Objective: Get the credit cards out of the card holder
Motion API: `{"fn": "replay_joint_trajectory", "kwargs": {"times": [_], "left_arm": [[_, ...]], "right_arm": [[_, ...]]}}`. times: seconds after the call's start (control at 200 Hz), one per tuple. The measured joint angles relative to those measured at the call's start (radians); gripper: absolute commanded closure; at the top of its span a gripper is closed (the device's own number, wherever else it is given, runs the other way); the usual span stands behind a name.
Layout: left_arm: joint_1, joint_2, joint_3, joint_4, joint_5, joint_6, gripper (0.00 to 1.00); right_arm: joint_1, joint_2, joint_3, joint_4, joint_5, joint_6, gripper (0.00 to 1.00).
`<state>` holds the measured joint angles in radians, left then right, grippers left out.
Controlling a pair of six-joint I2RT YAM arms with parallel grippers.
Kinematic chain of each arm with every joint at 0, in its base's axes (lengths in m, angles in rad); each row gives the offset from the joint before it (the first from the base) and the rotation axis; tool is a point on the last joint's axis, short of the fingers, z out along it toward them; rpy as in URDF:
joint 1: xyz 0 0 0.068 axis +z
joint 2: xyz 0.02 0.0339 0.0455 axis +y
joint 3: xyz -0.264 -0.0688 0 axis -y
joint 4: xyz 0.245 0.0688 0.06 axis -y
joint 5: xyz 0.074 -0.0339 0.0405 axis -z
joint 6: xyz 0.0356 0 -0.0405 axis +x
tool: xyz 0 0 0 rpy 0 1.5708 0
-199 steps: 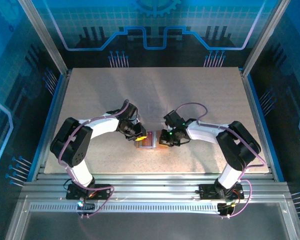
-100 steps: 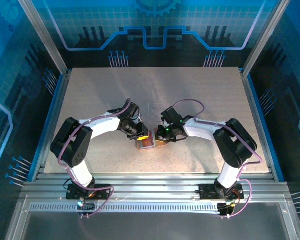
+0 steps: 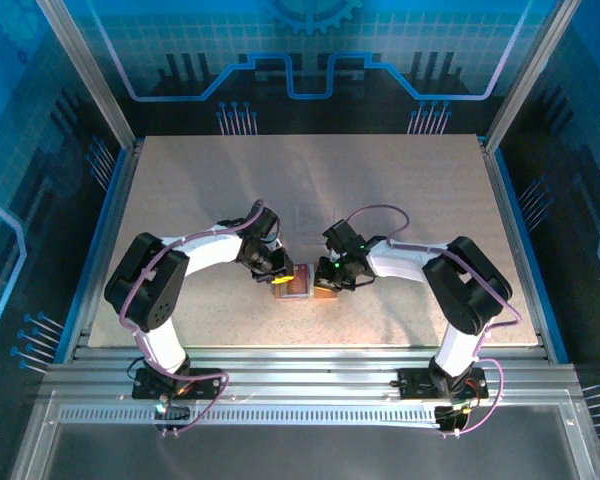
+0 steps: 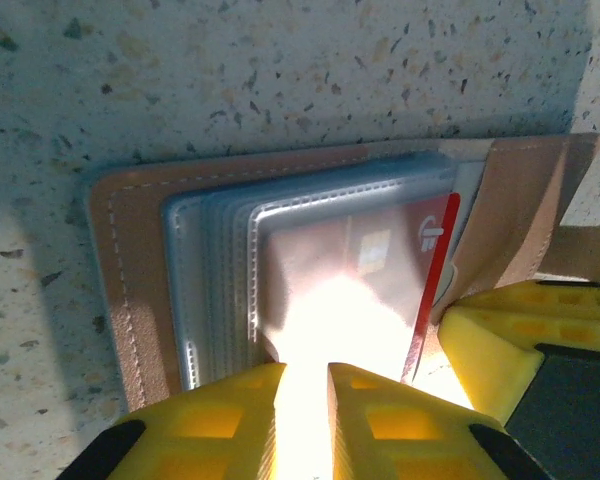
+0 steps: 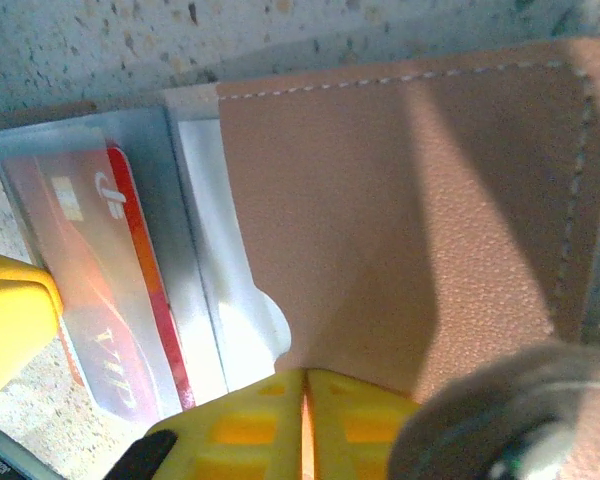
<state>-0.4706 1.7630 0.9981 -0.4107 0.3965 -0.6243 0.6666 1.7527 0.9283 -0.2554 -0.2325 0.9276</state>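
Tan leather with pale stitching made up the outside of the card holder (image 4: pixel 130 300). It lay open and flat on the speckled table (image 4: pixel 280 60), just below the middle of the overhead view, between your two arms. Inside, the grey lining carried a stack of clear plastic sleeves (image 4: pixel 220 270), their edges stepped one behind another. Glare washed out the nearest ones, so you could not count them exactly. One red card (image 4: pixel 436 270) with a white logo sat in the front sleeve, its long edge showing right of centre in the left wrist view.

Your left gripper (image 4: pixel 302 400) sat at the bottom edge of that view, its yellow fingers (image 4: pixel 220 410) drawn to a narrow slit and pinching the near edge of the sleeves. Your right gripper (image 5: pixel 305 400) sat at the bottom of the right wrist view, its fingers pressed together with barely a line between them, clamped on the tan flap that covered most of that frame. One of its fingers crowded the red card's lower corner at the lower right of the left wrist view.

You had one card holder, one red card that could be made out, and two grippers on the holder
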Motion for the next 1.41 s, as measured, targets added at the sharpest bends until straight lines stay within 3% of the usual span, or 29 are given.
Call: {"fn": "replay_joint_trajectory", "kwargs": {"times": [0.71,1.406], "left_arm": [[-0.010,-0.016,0.002,-0.003,0.001,-0.005,0.81],[-0.036,-0.016,-0.021,0.026,0.000,-0.031,0.81]], "right_arm": [[-0.009,-0.058,0.089,-0.024,-0.069,-0.035,0.86],[-0.014,0.068,0.157,-0.021,-0.144,-0.091,0.85]]}}
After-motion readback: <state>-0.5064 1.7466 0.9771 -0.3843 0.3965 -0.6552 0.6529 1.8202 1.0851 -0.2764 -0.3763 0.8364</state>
